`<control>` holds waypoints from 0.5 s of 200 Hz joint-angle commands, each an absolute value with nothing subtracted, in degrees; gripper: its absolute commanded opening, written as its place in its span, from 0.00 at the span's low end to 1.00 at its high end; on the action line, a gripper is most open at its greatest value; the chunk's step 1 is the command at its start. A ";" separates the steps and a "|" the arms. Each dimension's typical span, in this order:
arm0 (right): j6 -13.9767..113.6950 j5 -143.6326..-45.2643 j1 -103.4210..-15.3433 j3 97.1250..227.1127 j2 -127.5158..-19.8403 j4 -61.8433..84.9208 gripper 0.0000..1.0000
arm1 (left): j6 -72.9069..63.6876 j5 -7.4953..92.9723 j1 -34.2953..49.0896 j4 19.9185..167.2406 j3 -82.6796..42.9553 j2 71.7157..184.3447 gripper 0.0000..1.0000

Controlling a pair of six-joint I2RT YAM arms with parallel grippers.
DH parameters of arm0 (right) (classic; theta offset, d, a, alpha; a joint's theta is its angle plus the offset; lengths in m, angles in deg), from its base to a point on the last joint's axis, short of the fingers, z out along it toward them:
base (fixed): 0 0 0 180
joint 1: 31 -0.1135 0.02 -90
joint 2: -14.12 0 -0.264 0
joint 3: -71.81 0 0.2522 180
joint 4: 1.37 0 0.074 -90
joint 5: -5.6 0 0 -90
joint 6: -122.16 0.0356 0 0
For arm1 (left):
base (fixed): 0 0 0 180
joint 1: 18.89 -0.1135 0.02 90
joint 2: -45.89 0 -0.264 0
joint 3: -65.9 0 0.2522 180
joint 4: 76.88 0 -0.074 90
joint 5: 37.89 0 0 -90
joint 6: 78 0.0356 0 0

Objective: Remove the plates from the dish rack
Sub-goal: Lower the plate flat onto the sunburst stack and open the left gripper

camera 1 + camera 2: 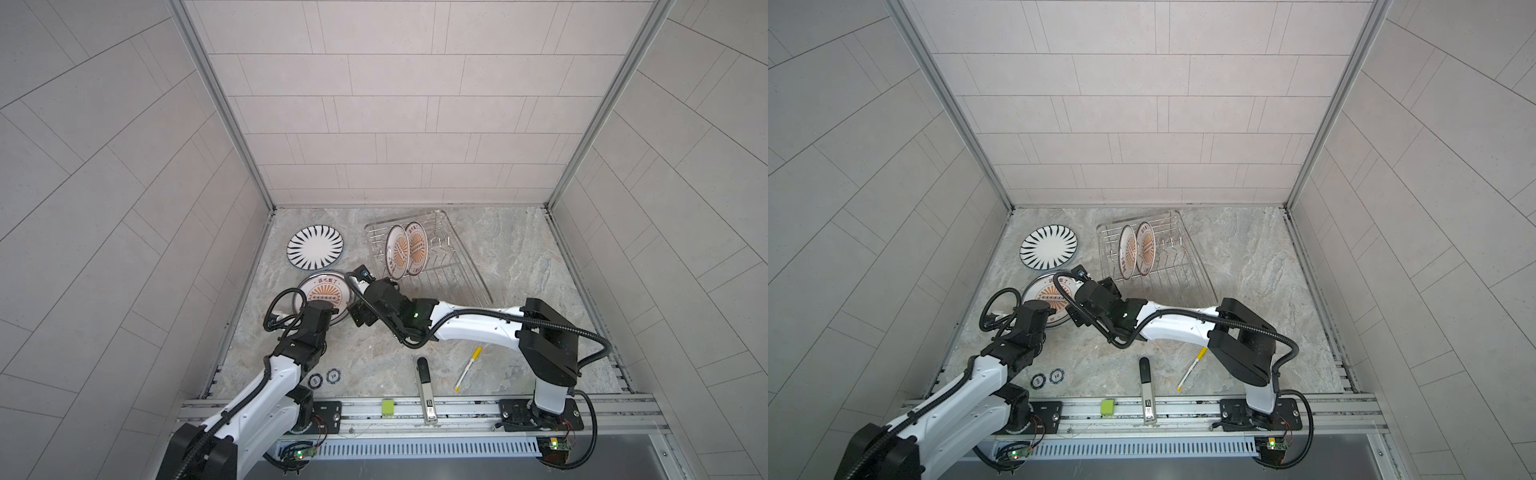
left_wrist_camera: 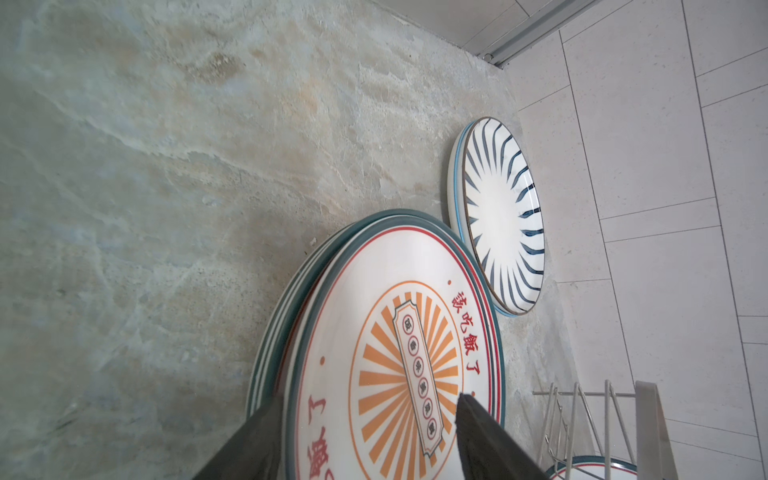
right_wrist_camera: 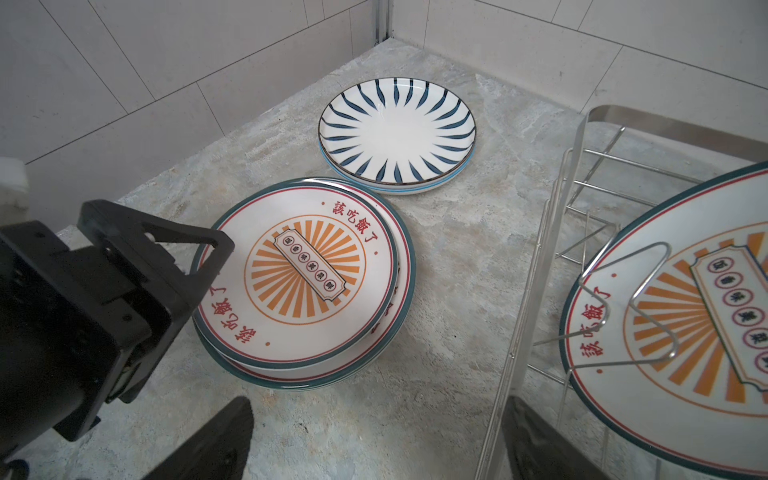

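The dish rack [image 1: 453, 266] [image 1: 1183, 266] holds two sunburst plates [image 1: 395, 251] [image 1: 1127, 251] standing upright between its prongs. To its left, a stack of sunburst plates [image 1: 322, 291] [image 3: 307, 266] lies flat on the table, with a striped plate stack [image 1: 316, 249] [image 3: 397, 137] behind it. My left gripper [image 2: 372, 436] [image 3: 203, 278] is open at the near rim of the top sunburst plate [image 2: 374, 332]; one finger is outside the rim and one is over its face. My right gripper [image 3: 380, 440] [image 1: 372, 299] is open and empty, well above the table beside the rack's left wall [image 3: 540, 249].
Two poker chips [image 1: 324, 377] lie near the left arm's base. A black and silver marker [image 1: 426, 386], a yellow pen [image 1: 467, 368] and a green block [image 1: 387, 406] sit by the front rail. Tiled walls close in the back and both sides.
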State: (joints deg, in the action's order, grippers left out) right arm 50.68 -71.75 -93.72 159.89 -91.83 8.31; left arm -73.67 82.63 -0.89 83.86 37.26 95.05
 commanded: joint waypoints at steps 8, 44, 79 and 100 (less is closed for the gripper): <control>51.50 -70.08 -94.04 158.71 -88.57 6.16 0.95 | -71.67 86.16 -1.26 82.54 35.61 96.77 0.61; 51.69 -69.89 -94.02 157.77 -88.07 5.80 0.95 | -72.00 88.20 -1.23 81.69 35.61 97.15 0.57; 51.89 -70.09 -94.04 156.73 -87.27 4.57 0.95 | -71.48 89.14 -1.28 80.91 35.61 95.54 0.56; 51.59 -71.72 -94.04 154.84 -86.00 1.71 0.95 | -70.44 90.34 -1.25 78.55 35.61 92.22 0.60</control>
State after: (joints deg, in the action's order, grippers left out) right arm 51.27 -71.14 -93.72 156.70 -89.53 5.14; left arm -72.14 86.57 -0.89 81.98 36.74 95.54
